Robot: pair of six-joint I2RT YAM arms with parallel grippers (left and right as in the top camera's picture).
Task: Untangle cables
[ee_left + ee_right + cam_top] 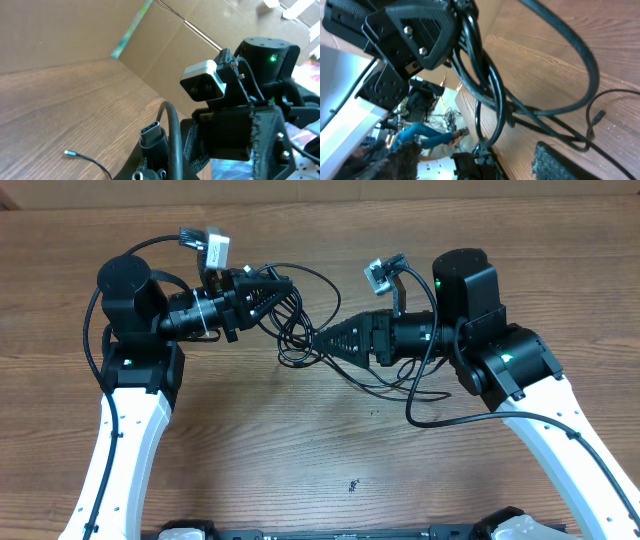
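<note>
Two grippers meet mid-table over one knot of thin black cables (297, 320), and we can't count the strands. The left gripper (283, 284) is clamped tight on a bunch, one flat plug (151, 134) beside it. The right gripper (318, 340), just right of the knot, has two fingers (555, 160) apart, strands between. One silver-tipped end (70, 153) lies loose on the table (300, 470).

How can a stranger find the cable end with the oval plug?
Start at the left gripper, shut on the tangle of cables over the wooden table. In its wrist view the oval plug stands upright beside a cable loop. Unlike the thin silver-tipped end lying on the wood, it is broad and black.
</note>
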